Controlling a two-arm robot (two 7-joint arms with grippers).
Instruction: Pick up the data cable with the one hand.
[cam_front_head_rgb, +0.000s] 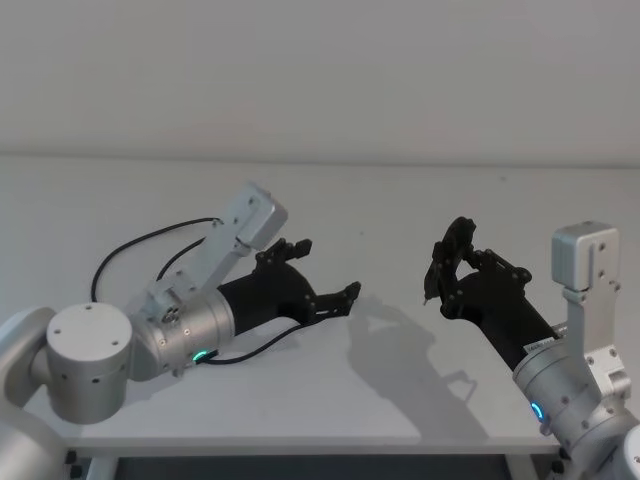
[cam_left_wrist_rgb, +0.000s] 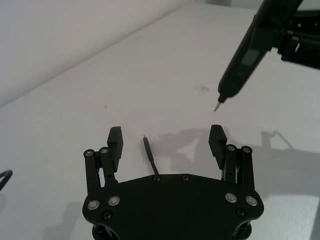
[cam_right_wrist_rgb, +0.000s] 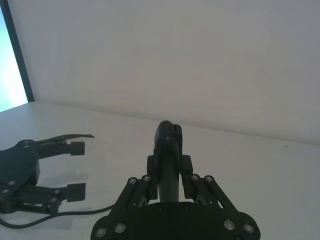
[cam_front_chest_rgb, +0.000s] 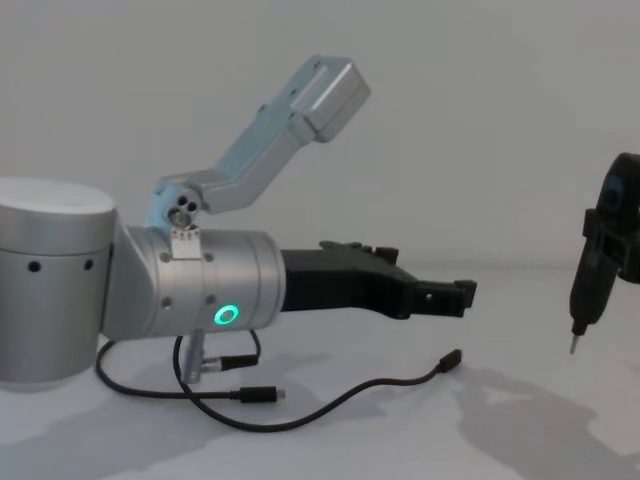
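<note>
Currently the left hand (cam_left_wrist_rgb: 166, 136) hovers wide open and empty above the data cable (cam_front_chest_rgb: 330, 395), which lies looped on the bench (cam_front_head_rgb: 330, 405) beneath it. The right hand (cam_right_wrist_rgb: 170, 167) clamps a black pin-tipped tool (cam_left_wrist_rgb: 244, 57), clear of the bench.

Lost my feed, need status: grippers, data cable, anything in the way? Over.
Left gripper open, hovering over data cable, not gripping. Cable lies loose on table. Right gripper shut on pen-shaped tool, held aside.
</note>
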